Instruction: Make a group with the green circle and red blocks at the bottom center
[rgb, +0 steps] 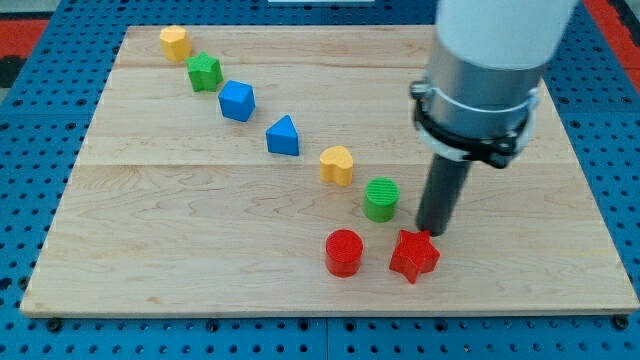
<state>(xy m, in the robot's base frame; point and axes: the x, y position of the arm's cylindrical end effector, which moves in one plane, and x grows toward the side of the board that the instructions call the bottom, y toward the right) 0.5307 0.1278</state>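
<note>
Camera view | my tip (433, 233) touching red star block (414, 256), its upper edge | green circle block (381, 199) just left | red cylinder block (343, 252) lower left | upright, no long axis | no claw, bare rod

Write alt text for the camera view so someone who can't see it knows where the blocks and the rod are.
My tip sits just above the red star block, right of the green circle block, with the red cylinder block left of the star on the wooden board. A diagonal row of yellow, green and blue blocks runs toward the view's top left.
</note>
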